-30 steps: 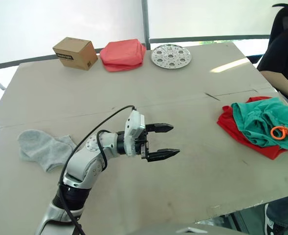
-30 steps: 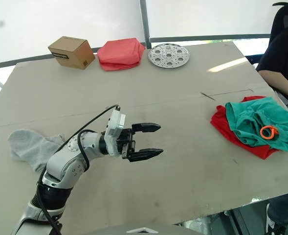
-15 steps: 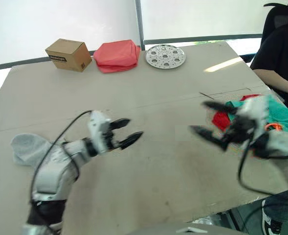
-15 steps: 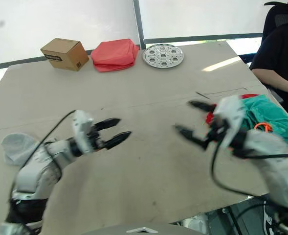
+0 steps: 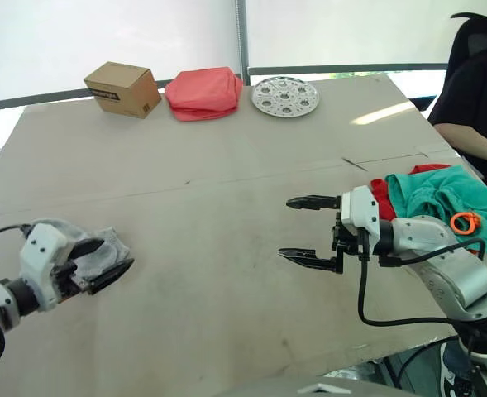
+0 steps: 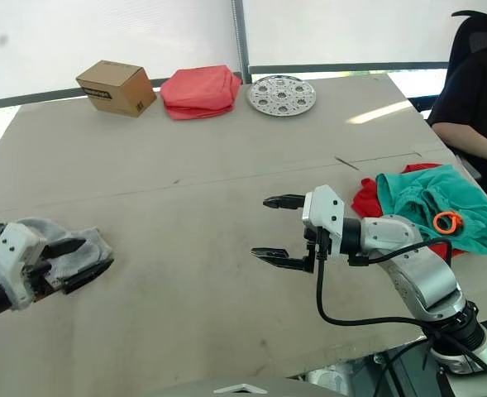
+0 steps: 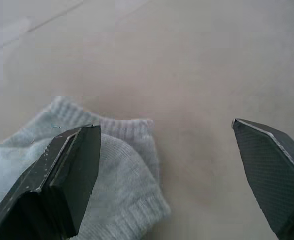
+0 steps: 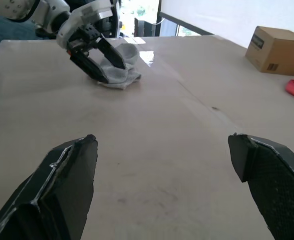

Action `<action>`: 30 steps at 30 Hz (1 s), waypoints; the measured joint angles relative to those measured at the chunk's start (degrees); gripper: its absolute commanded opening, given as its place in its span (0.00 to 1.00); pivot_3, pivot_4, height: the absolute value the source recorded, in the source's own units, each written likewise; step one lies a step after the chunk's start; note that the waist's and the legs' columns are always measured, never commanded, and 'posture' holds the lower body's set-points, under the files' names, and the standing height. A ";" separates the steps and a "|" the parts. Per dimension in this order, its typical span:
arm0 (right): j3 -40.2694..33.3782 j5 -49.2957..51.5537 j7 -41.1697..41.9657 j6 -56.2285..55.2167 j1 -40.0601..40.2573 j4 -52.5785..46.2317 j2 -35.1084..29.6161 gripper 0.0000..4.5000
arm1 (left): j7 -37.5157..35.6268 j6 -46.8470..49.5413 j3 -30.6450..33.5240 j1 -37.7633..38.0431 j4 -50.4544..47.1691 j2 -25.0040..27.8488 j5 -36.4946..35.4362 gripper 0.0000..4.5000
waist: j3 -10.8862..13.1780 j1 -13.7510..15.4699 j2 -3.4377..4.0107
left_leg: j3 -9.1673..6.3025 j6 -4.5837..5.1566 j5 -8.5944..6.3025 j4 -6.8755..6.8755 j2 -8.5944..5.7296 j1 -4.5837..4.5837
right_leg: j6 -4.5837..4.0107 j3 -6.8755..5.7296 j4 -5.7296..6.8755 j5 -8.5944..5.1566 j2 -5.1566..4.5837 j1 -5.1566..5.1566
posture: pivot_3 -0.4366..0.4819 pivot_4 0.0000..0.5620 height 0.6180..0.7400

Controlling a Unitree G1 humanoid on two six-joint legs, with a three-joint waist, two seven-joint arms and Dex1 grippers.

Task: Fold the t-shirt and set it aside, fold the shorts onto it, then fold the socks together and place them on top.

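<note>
The light grey socks (image 5: 109, 242) lie crumpled near the table's left front edge. My left gripper (image 5: 102, 259) hovers just over them, open, one finger above the socks (image 7: 117, 165) and the other over bare table. Out in the middle right of the table, my right gripper (image 5: 287, 227) is open with nothing between its fingers. Behind it at the right edge, the teal shorts (image 5: 437, 198) with an orange drawstring end (image 5: 469, 222) lie bunched on the red t-shirt (image 5: 381, 195). The right wrist view shows the left gripper (image 8: 94, 52) at the socks (image 8: 121, 76).
At the far edge stand a cardboard box (image 5: 123, 88), a folded coral-pink cloth (image 5: 203, 91) and a round perforated metal plate (image 5: 285, 95). A person in black (image 5: 479, 91) sits at the right side. The table's front edge (image 5: 326, 368) runs close below both arms.
My left gripper has drawn back from the table's middle to the socks at the left. My right arm came into view and now holds at the middle right, open.
</note>
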 measured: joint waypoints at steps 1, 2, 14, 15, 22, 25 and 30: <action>0.01 -0.24 0.06 -0.38 0.00 0.25 0.07 0.98 | 0.50 0.24 -0.25 -0.14 -0.21 -0.25 0.19 1.00 | 0.00 0.05 0.00 | -0.01 -0.01 0.00 -0.01 0.01 0.00 | 0.14 -0.02 0.01 0.09 0.01 -0.02 | 0.48 0.27 1.00; 0.08 -1.42 0.32 -1.48 0.04 0.73 -0.04 0.98 | 1.95 -0.02 -1.83 -0.57 -0.25 -0.31 1.98 1.00 | -0.01 0.16 0.01 | -0.01 -0.03 -0.01 -0.03 0.01 0.01 | 0.15 -0.02 -0.01 0.10 0.01 -0.05 | 0.48 0.27 1.00; -0.15 -4.59 -1.52 -2.20 1.88 0.88 0.06 1.00 | 11.01 1.06 -7.15 -5.60 3.06 -2.09 9.19 0.40 | -0.17 0.20 0.31 | -0.01 -0.05 0.02 0.00 0.00 0.12 | 0.36 0.00 0.09 -0.02 0.02 0.01 | 0.48 0.27 1.00; -0.21 -4.60 -1.57 -1.78 2.32 0.29 -0.26 1.00 | 11.03 2.06 -6.94 -6.15 2.98 -2.28 8.55 0.30 | -0.19 0.22 0.32 | -0.01 -0.05 0.02 0.00 0.00 0.11 | 0.36 0.00 0.09 -0.02 0.01 0.01 | 0.48 0.27 1.00; -3.40 -4.31 -3.89 1.24 3.03 -2.59 -1.83 1.00 | 15.93 15.70 -14.01 -16.08 -7.44 -11.31 1.42 0.00 | -0.22 1.14 0.24 | -0.20 -0.06 0.03 0.13 -0.10 0.04 | 0.23 -0.17 0.07 0.10 -0.08 0.12 | 0.48 0.27 1.00; -4.99 -4.19 -4.54 2.64 3.18 -3.57 -3.02 1.00 | 23.48 25.02 -21.64 -24.76 -13.53 -17.58 0.14 0.00 | -0.34 1.28 -0.07 | -0.20 -0.13 0.07 0.15 -0.10 0.06 | 0.20 -0.14 0.09 0.14 -0.02 0.19 | 0.48 0.27 1.00; -8.43 -4.03 -5.01 4.28 4.84 -4.48 -6.09 1.00 | 35.89 37.42 -31.88 -35.43 -14.30 -29.70 1.69 0.00 | -0.34 0.64 -0.07 | -0.19 -0.40 0.23 0.08 -0.13 0.05 | 0.18 -0.10 0.09 0.14 -0.01 0.19 | 0.48 0.27 1.00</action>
